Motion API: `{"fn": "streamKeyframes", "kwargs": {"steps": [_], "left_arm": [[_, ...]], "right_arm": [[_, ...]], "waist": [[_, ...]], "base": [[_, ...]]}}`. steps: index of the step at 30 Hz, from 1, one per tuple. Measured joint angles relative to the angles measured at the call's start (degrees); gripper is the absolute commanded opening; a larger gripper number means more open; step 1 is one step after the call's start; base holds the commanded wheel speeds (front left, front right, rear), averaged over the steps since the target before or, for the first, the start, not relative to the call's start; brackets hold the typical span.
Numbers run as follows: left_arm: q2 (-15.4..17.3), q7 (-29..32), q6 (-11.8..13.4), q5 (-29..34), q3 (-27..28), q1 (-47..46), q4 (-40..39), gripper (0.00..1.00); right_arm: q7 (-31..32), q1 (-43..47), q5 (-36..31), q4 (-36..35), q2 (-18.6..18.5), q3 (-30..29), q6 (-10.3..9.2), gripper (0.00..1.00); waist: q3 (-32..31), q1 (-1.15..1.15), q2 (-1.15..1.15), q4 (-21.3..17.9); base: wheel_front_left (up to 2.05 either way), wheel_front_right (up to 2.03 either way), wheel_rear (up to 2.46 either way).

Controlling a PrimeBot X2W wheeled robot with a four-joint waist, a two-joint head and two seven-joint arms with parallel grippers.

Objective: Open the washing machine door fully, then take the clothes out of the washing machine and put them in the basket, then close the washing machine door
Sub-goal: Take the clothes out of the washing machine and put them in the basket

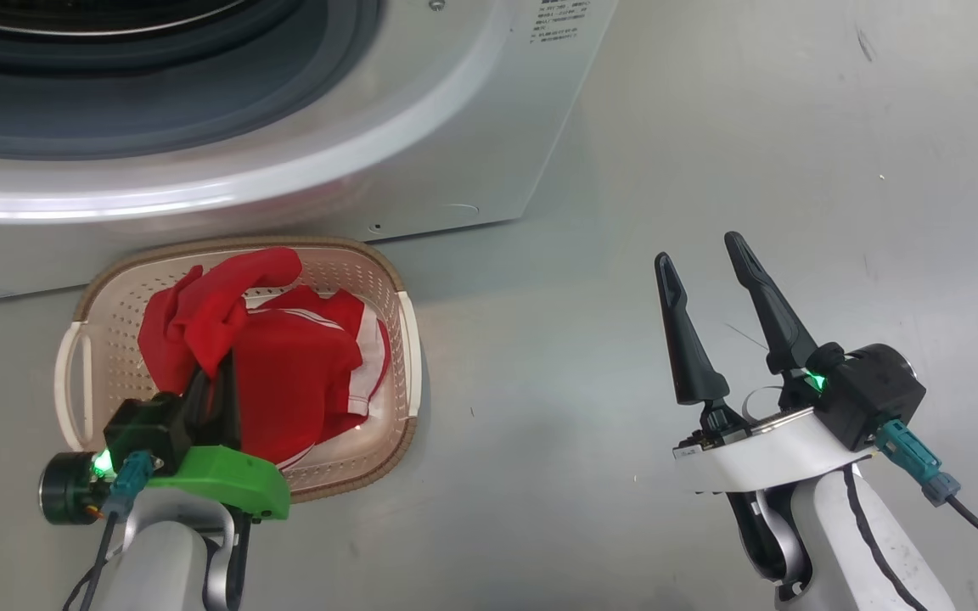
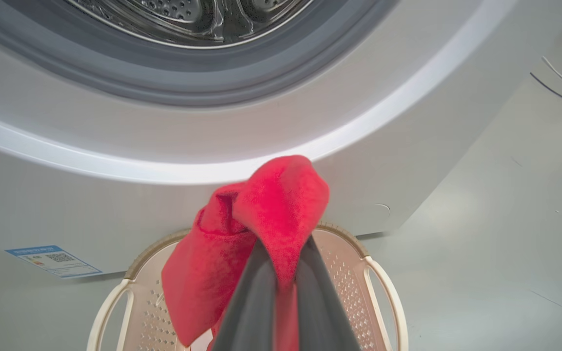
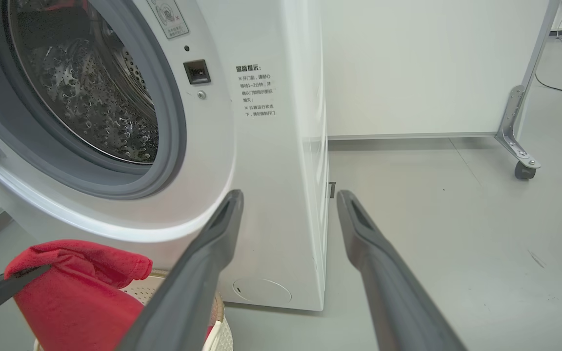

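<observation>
L gripper [image 1: 216,378] pinched shut on red clothes [image 1: 294,373] in basket [image 1: 200,248]. Heap lying 11 to 5 o'clock, held end poking to 1. R gripper [image 1: 699,250] wide open, holding nothing.

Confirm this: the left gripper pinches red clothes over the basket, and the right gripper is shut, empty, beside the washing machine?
Wrong on the right gripper: it is open, fingers spread, as the head view shows. The left gripper does pinch red clothes over the basket.
</observation>
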Motion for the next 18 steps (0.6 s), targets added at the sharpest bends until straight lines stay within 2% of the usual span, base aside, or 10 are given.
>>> {"fn": "streamKeyframes", "kwargs": {"steps": [5,11,18], "left_arm": [[0.3,1.1,-0.3,-0.1,0.5,-1.5,4.0,0.00],[2.9,4.3,-1.3,0.2,0.4,-5.2,9.6,0.00],[4.2,8.7,-2.0,0.4,0.1,-9.7,16.6,0.00]], "right_arm": [[0.0,-1.2,1.1,-0.6,0.0,0.5,0.00,1.00],[0.0,-2.6,2.2,-1.1,0.0,1.1,0.00,1.00],[0.0,-4.3,3.7,-1.3,0.0,1.1,-0.01,1.00]], "waist": [[2.1,0.00,0.00,-1.4],[5.1,0.00,0.00,-4.0],[8.4,0.00,0.00,-6.2]], "base": [[0.00,0.00,0.00],[0.00,0.00,0.00],[0.00,0.00,0.00]]}}
